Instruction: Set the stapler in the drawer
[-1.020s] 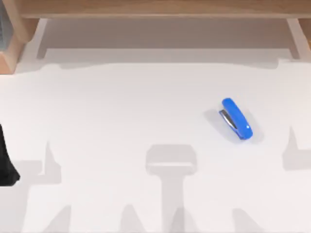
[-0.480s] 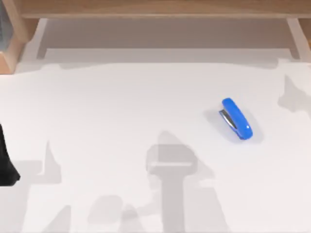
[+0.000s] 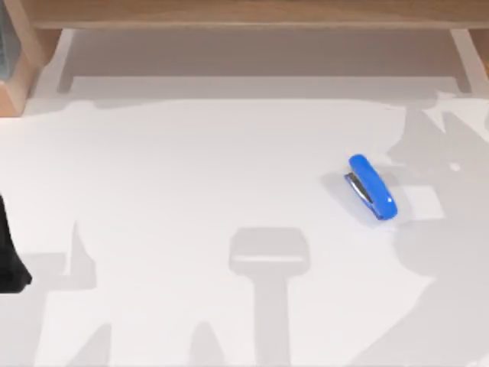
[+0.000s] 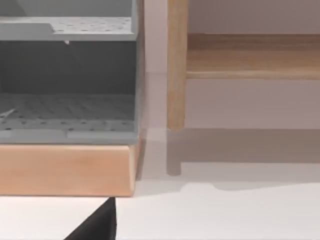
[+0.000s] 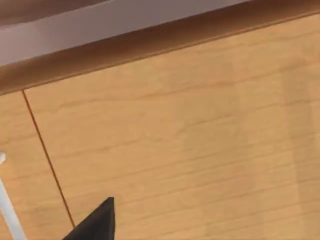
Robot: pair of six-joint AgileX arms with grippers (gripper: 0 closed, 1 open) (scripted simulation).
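Top view first: the stapler [image 3: 372, 188] is lying flat on the white tabletop [image 3: 191, 176], over on the right half and about mid-depth, angled so one end points up-left and the other down-right. Nothing is touching it. A big grey shadow spreads across the tabletop's right side just past it. A wooden frame [image 3: 244, 14] runs along the far edge. A dark bit of the left arm [image 3: 9, 256] pokes in at the left edge, well away from the stapler.

Left wrist view: it's facing a grey perforated shelf unit [image 4: 67, 75] sitting on a light wood base [image 4: 65, 170], with a wooden post [image 4: 176, 65] just beside it. A black fingertip [image 4: 97, 225] shows at the frame edge; can't tell if the left gripper is released or clenched.

Right wrist view: wood-grain panels [image 5: 190, 145] with a thin seam, plus one black fingertip [image 5: 95, 222]. Can't tell the right gripper's state either.
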